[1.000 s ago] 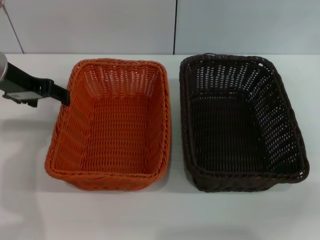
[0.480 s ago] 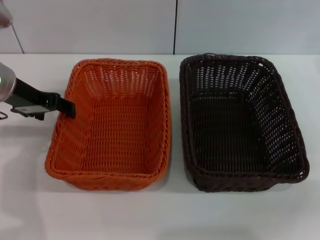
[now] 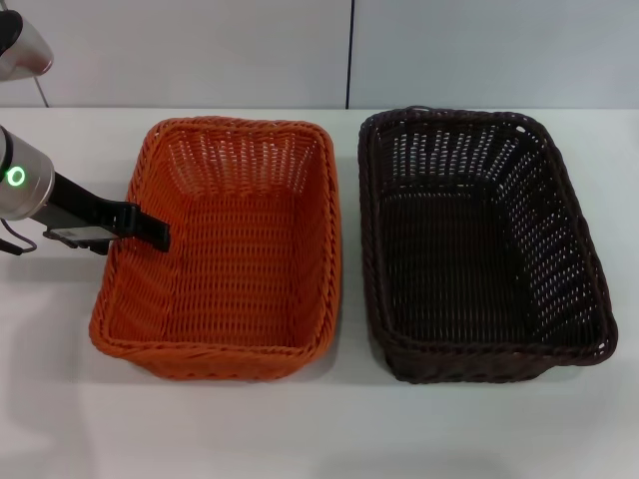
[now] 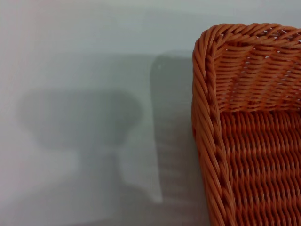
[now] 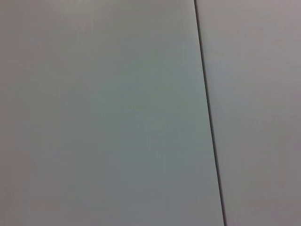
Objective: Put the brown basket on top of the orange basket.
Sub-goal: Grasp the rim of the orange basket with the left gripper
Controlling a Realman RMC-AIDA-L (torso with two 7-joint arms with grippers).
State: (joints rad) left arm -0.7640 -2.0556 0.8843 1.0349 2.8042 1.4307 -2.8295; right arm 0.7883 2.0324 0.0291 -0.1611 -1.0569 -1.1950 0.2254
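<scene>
Brown basket (image 3: 484, 244) sits upright on white table (image 3: 319, 429), right half, w/ nothing in it, beside the orange basket (image 3: 225, 244) on the left half; narrow gap betw. them. Left gripper (image 3: 150, 232) reaches over orange basket's left rim, tip just inside; can't tell how far open, nothing seen held. Right gripper not in view.

White table (image 3: 300, 429) carries orange basket (image 3: 225, 249) beside brown basket (image 3: 479, 249).
</scene>
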